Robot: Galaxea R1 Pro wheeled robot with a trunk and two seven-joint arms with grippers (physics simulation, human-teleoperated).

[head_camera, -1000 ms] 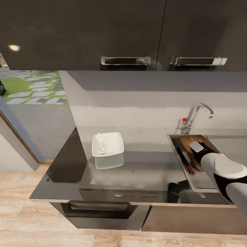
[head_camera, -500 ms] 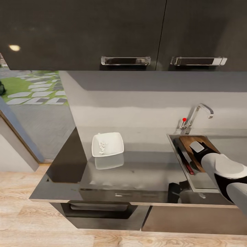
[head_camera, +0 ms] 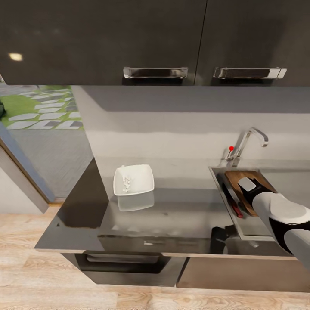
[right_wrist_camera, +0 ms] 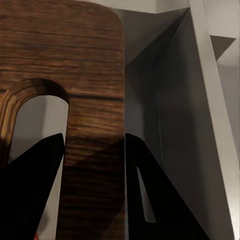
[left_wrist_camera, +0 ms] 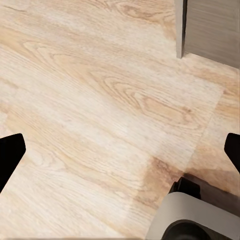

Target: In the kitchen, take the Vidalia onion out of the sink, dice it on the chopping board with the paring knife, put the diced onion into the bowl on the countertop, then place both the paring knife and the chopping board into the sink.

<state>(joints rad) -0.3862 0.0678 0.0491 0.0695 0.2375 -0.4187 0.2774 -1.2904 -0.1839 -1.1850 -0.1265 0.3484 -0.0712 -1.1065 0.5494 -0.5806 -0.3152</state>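
Down inside the sink (head_camera: 224,181), the right pincer (right_wrist_camera: 95,150) straddles the strip of wood between the slot hole and the edge of the chopping board (right_wrist_camera: 65,55); its two dark fingers (right_wrist_camera: 35,185) lie one on each side of that strip, and whether they press it or stand just off it I cannot tell. From the head view the board (head_camera: 241,175) lies in the basin under the right arm's wrist, with the paring knife (head_camera: 232,202) just beside the pincer on the side away from the arm, its red handle toward the front rim. Behind the pincer stands the chrome tap (head_camera: 249,142) with its red knob (head_camera: 231,148). Well apart from the pincer, across the grey tabletop (head_camera: 181,211), sits the white bowl (head_camera: 134,180) holding small white pieces of diced onion (head_camera: 126,183). Over the wooden floor (left_wrist_camera: 90,90) hangs the left pincer (left_wrist_camera: 120,155), its black fingertips (left_wrist_camera: 10,155) spread wide with nothing between them.
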